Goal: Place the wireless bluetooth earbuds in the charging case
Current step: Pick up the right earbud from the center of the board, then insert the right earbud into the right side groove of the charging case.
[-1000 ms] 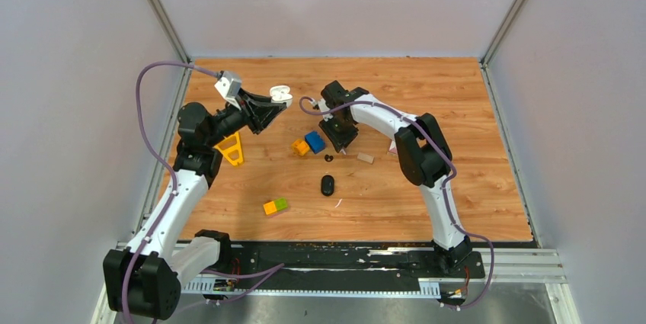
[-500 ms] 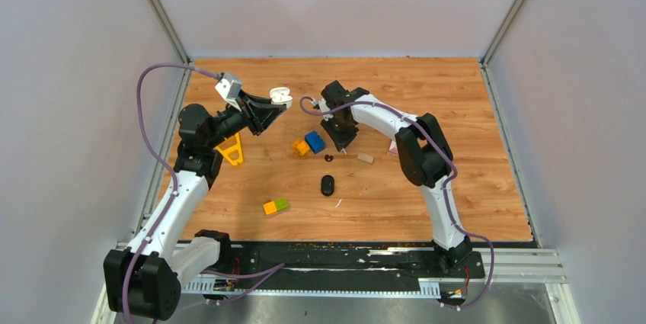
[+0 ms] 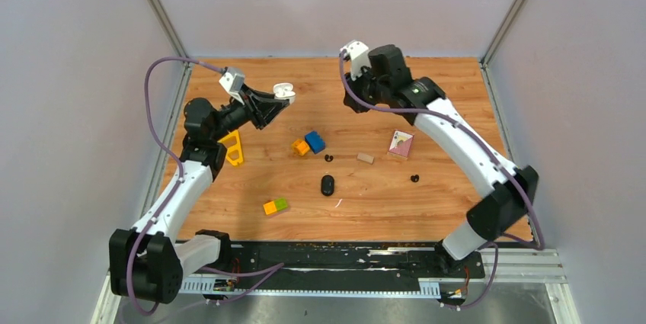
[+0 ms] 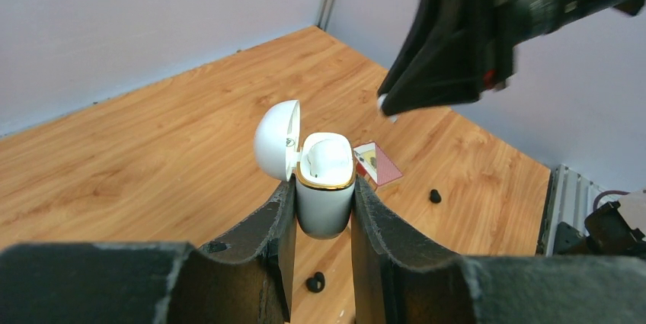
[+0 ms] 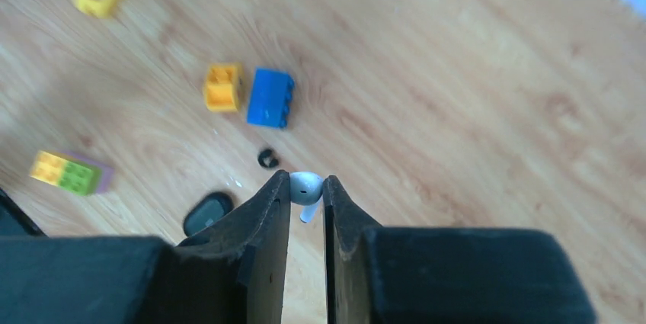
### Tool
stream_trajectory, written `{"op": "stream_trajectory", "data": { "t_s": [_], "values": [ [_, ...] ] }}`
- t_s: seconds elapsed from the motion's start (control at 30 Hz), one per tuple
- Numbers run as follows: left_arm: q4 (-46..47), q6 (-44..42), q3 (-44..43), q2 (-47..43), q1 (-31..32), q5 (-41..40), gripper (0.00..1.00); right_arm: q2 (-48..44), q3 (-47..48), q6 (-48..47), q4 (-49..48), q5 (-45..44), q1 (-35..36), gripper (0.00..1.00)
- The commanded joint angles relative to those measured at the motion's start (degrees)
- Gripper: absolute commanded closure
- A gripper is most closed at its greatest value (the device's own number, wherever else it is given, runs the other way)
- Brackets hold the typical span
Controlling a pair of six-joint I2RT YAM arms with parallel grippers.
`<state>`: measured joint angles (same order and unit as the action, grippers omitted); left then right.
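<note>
White case (image 4: 324, 187), lid open, sits clamped in the left fingers (image 4: 259, 242). Right fingers (image 5: 267, 225) pinch a white bud (image 5: 306, 185), aloft at the case's three o'clock.

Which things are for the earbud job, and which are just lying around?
For the job: white charging case, white earbud, two black earbuds, probably the black oval case.
Just lying about: blue block, orange block, yellow-green block, yellow triangle, playing card, wooden piece.
</note>
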<state>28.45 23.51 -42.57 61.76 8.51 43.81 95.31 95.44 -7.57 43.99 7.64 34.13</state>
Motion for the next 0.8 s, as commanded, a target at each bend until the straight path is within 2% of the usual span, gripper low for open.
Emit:
{"op": "stream_trajectory", "data": {
  "t_s": [0.0, 0.07, 0.17, 0.43, 0.77],
  "values": [
    [6.35, 2.32, -4.09, 1.58, -0.34, 2.52, 1.00, -9.58, -4.78, 2.12, -16.87, 6.19, 0.19, 0.90],
    [7.67, 3.01, -4.55, 2.35, -0.12, 3.61, 1.00, -13.15, -7.38, 3.82, -28.24, 7.50, 1.05, 0.90],
    [8.98, 3.72, -5.54, 2.71, 0.62, 5.17, 1.00, -14.55, -7.41, 3.99, -36.59, 7.48, 3.58, 0.90],
    [8.32, 5.21, -9.16, 2.11, 2.13, 4.71, 1.00, -11.29, -4.53, 5.58, -47.64, 6.64, 7.58, 0.88],
    [9.16, 7.67, -10.59, 1.57, 2.12, 2.99, 1.00, -8.49, -2.03, 5.41, -51.06, 4.40, 11.86, 0.88]
  ]
}}
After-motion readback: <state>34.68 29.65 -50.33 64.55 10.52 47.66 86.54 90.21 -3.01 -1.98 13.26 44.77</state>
